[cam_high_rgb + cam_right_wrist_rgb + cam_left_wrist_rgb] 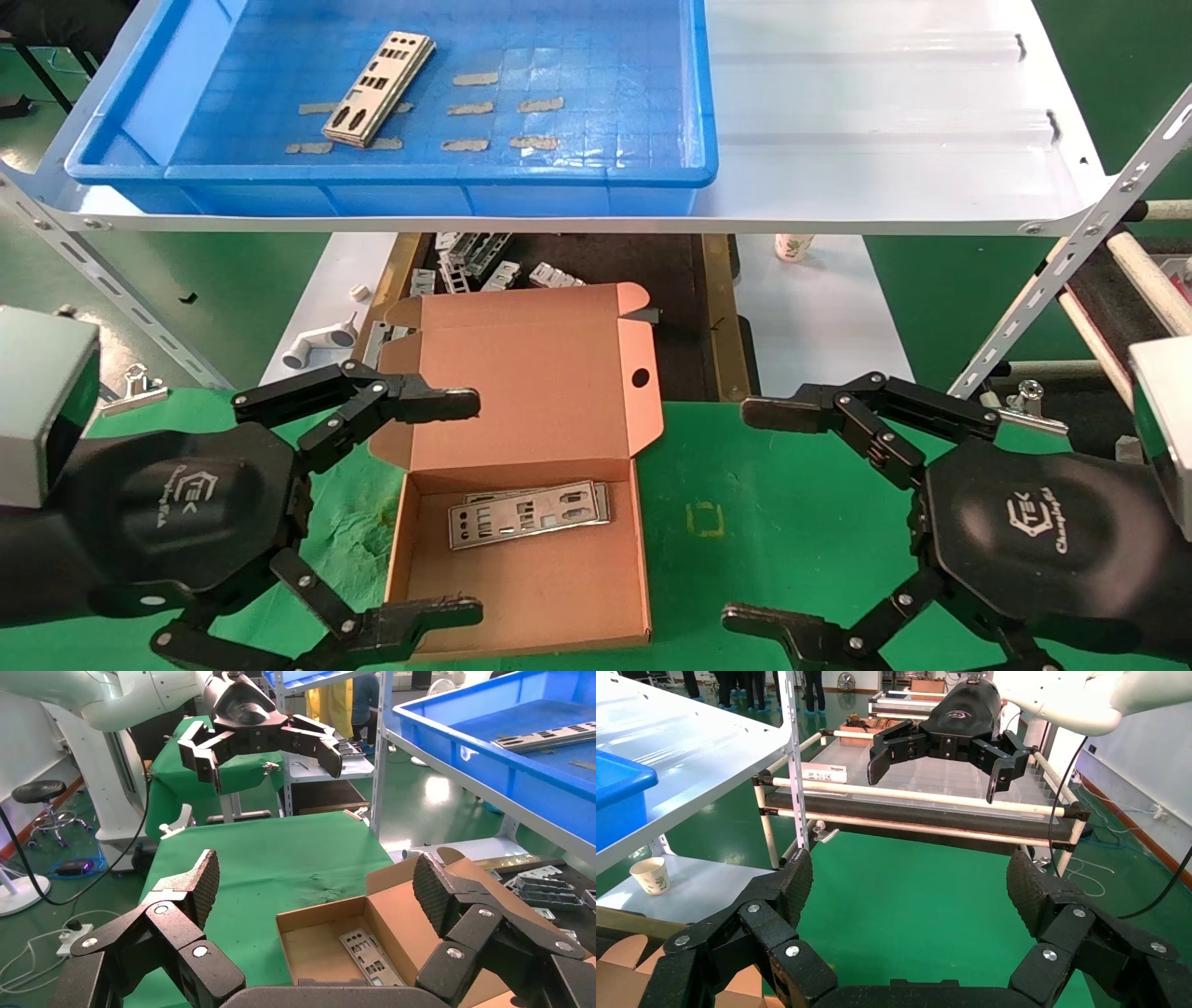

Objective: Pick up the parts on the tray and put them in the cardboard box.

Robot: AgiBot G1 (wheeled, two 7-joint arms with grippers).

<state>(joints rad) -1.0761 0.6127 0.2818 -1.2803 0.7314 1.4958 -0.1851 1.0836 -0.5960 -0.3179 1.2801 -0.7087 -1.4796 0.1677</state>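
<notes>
- Head view: my left tool (456, 508) hangs low over the green tabletop (782, 503) at the left edge of the cardboard box (521, 550), its fingers spread wide apart and gripping nothing.
- My right tool (750, 513) mirrors it on the other side of the box, well clear of the cardboard, fingers likewise apart and empty.
- Silver parts in the box (528, 513) lie flat on the box floor near its hinged lid (531, 373), which stands open and leans back toward the shelf.
- More parts on the tray (380, 89) rest in a small stack, set at an angle, on the left half of the blue tray (419, 177), which sits on the white shelf (885, 121) above and behind the box.
- Right wrist view: the open box (330, 938) shows between my right tool's fingers (197, 888), one plate (369, 952) on its floor, with the left tool (260, 752) beyond.
- Below the shelf, grey ribbed brackets (484, 266) and a white pipe fitting (321, 343) lie behind the box.
</notes>
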